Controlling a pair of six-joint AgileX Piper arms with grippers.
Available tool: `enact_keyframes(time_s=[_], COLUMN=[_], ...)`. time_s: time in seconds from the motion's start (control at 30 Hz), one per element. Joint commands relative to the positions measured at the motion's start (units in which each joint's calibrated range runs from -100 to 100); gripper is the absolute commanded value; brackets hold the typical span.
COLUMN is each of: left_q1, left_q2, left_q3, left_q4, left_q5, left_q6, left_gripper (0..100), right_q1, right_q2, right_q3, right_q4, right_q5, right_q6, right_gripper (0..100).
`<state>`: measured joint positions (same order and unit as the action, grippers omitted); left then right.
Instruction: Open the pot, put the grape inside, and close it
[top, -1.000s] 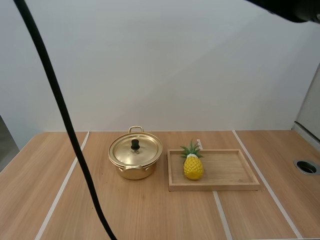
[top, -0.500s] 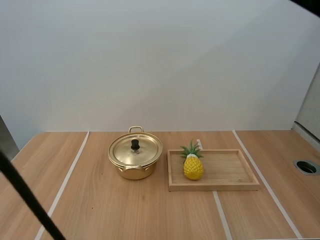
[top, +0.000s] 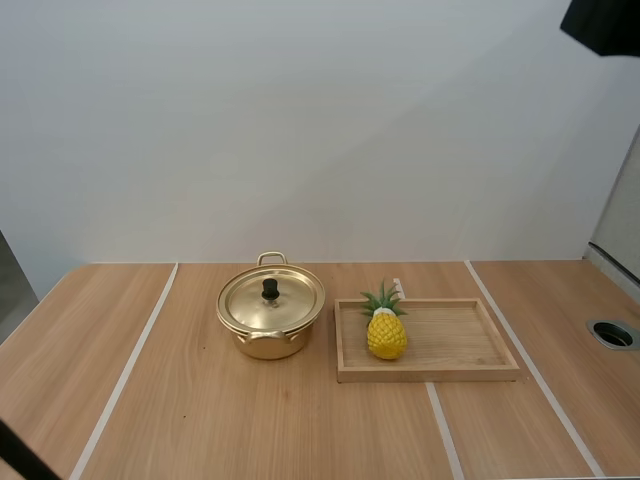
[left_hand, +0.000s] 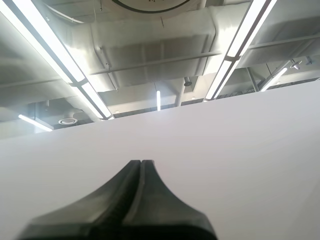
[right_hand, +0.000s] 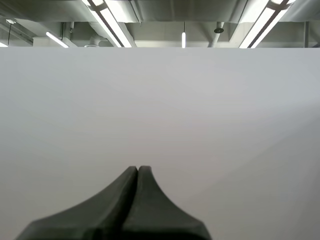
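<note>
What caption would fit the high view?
A lidded gold pot sits left of a wooden tray holding a pineapple, on a wooden table.

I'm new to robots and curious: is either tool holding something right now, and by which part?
Nothing is held. The left tool and the right tool are each shut on nothing; the pot and the pineapple sit alone.
</note>
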<state>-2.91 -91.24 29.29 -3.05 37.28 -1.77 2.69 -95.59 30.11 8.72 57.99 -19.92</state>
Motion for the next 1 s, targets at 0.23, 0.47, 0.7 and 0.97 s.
enact_keyframes(time_s=[0.23,0.47,0.7,0.97], left_q1=[2.84,2.93,2.93,2.93], left_q2=[-8.76,-8.76,-8.76,-8.76], left_q3=[13.34,23.89,33.91,48.48], left_q4=[1.11,4.0,6.68,6.68], left_q5=[2.5,5.1,-3.57,-17.25], left_q6=[-4.19,-6.42,-7.89,-7.02], left_gripper=[0,0,0,0], right_q1=[-2.43,-2.53,-3.68,-3.68], right_q2=[-3.21,-4.41,-4.41,-4.41], right_q3=[6.3,13.96,21.21,38.96], right_q4=[0.47,0.13,-0.03,-3.63], right_q5=[3.49,4.03,-0.15,-19.43], right_q6=[-1.38,-1.38,-1.38,-1.38], right_gripper=[0,0,0,0])
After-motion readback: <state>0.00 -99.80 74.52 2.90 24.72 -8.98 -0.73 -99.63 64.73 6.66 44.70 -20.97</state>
